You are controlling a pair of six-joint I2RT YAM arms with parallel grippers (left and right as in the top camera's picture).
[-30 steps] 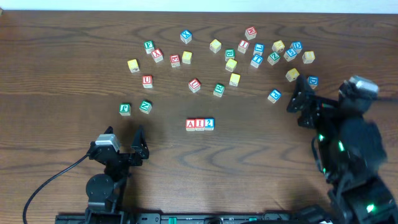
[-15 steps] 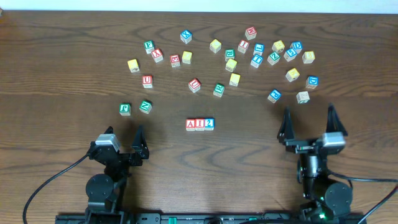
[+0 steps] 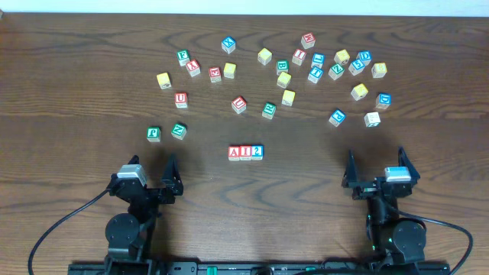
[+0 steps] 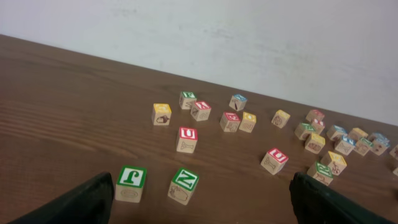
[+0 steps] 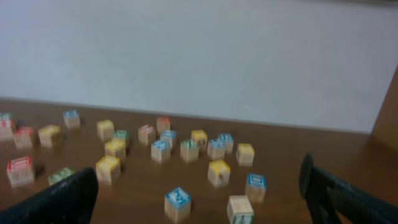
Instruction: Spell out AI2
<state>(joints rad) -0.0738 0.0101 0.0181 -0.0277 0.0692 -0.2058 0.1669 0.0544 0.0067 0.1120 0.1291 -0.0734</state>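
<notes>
L arm [image 3: 128, 205] and R arm [image 3: 391, 208] are seen low at the near tabletop [image 3: 61, 114] edge, wrists pointed fwd; L jaws and R jaws are spread wide, nothing gripped. A cube [image 3: 234, 153], I cube [image 3: 245, 152] and 2 cube [image 3: 257, 151] are lined up touching, mid-tabletop btwn the arms.

Right claw [image 5: 198, 171]: fingers [image 5: 56, 202] cropped by lower edge; cubes [image 5: 160, 150] ahead blurred, characters unreadable; pale cube [image 5: 240, 210] nearest right finger cut off below. Left claw [image 4: 201, 183]: fingers [image 4: 74, 205] likewise cropped.
</notes>
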